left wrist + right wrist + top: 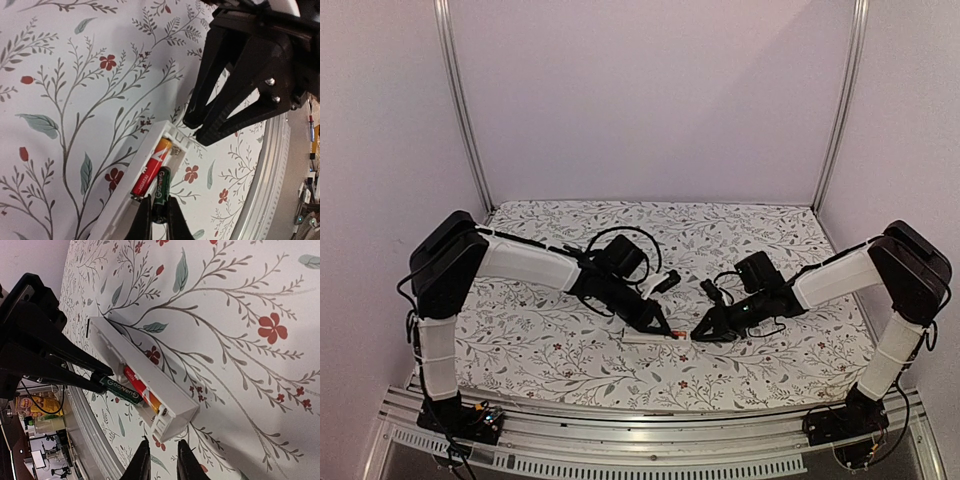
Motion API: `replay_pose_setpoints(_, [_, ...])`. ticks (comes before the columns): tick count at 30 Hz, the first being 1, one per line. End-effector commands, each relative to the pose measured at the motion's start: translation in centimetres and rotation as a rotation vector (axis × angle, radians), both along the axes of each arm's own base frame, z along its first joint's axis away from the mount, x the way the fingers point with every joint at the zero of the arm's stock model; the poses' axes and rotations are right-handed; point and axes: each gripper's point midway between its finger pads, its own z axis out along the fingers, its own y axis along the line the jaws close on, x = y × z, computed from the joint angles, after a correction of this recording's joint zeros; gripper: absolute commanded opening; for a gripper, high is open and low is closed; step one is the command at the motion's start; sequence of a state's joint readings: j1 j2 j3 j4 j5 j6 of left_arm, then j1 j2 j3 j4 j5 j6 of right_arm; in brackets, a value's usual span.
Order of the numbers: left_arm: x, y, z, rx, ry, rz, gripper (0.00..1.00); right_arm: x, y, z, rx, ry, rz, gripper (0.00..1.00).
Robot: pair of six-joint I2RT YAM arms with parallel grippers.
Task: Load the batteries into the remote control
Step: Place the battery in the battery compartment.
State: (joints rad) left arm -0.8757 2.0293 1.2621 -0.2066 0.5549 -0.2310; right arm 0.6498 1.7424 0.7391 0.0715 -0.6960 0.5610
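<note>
The remote control [122, 200] lies on the floral cloth as a white bar with its battery bay open. A red battery with an orange end [150, 170] sits in the bay's far slot. My left gripper [159, 197] is shut on the tail of a dark green battery [163, 181], whose nose angles into the near slot. In the right wrist view the green battery [120, 389] slants out of the remote control [165, 385]. My right gripper [163, 441] hovers just off the remote's end, its jaws slightly apart with nothing between them. From above, both grippers meet at the remote [645, 339].
The aluminium rail [272, 170] of the table's near edge runs well in front of the remote. Both arms [530, 262] [835, 280] reach in from the sides. Upright frame posts [465, 110] stand at the back corners.
</note>
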Motion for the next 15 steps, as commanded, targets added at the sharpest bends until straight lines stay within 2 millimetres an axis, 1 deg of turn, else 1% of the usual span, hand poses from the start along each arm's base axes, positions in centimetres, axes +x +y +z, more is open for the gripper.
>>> replay_pose_setpoints(1, [-0.4,-0.4,-1.5,0.059,-0.006,-0.021,0.00,-0.6,0.3,-0.7,0.006,0.020,0.019,0.18])
replay_pose_setpoints(12, [-1.3,-1.3,-2.6,0.113,-0.023,-0.057,0.00,-0.3,0.6,-0.7,0.009,0.021,0.017,0.16])
replay_pose_setpoints(13, [-1.3,-1.4,-2.6,0.116,-0.023,-0.057,0.02,-0.2,0.6,-0.6,0.011,0.018,0.017,0.16])
replay_pose_setpoints(15, [-1.3,-1.4,-2.7,0.117,-0.021,-0.061,0.08,-0.2,0.6,-0.6,0.011,0.017,0.018,0.16])
